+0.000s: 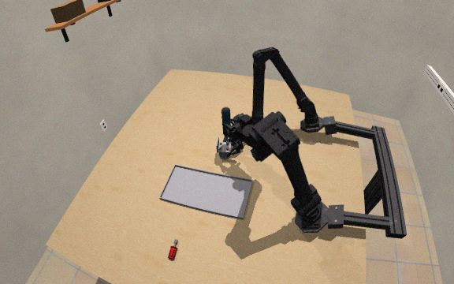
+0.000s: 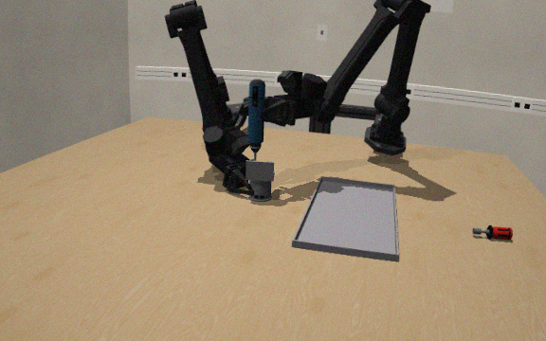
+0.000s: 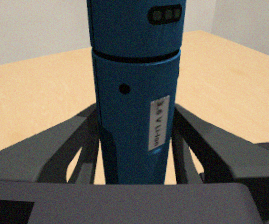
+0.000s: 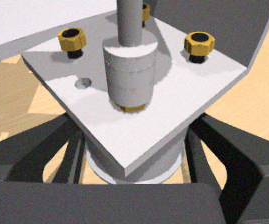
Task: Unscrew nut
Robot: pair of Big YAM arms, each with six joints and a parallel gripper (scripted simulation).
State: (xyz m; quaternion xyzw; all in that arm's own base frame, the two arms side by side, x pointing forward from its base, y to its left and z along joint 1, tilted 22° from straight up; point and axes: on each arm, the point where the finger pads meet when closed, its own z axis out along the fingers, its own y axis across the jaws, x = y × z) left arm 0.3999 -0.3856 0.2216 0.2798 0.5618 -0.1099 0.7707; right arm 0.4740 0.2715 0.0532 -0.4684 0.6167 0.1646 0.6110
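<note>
- The left pincer (image 1: 228,129) (image 2: 259,112) (image 3: 135,112) is hugging the blue nut driver (image 1: 226,118) (image 2: 256,114) (image 3: 130,100), which is standing up tall.
- A pale sticker on the driver is showing "3.6 V Li-Ion", with the words running down its side.
- The driver's round metal cup (image 4: 130,75) is sitting over the front nut (image 4: 131,107), and a bit of gold is peeking out below.
- Three more gold nuts, the left one (image 4: 71,40), the right one (image 4: 200,44) and the back one (image 4: 144,11), are sitting up above the flat plate, with black showing under them.
- The right pincer (image 2: 249,189) (image 4: 134,113) is squeezing the round joint module (image 2: 260,189) (image 4: 172,155), which is standing on the table with the bracket (image 2: 260,170) (image 4: 130,142) resting on top.
- A gray tray (image 1: 203,193) (image 2: 354,218) is lying near them.
- A little red tool (image 1: 173,252) (image 2: 500,233) is lying past the tray; its marks are too small to read.
</note>
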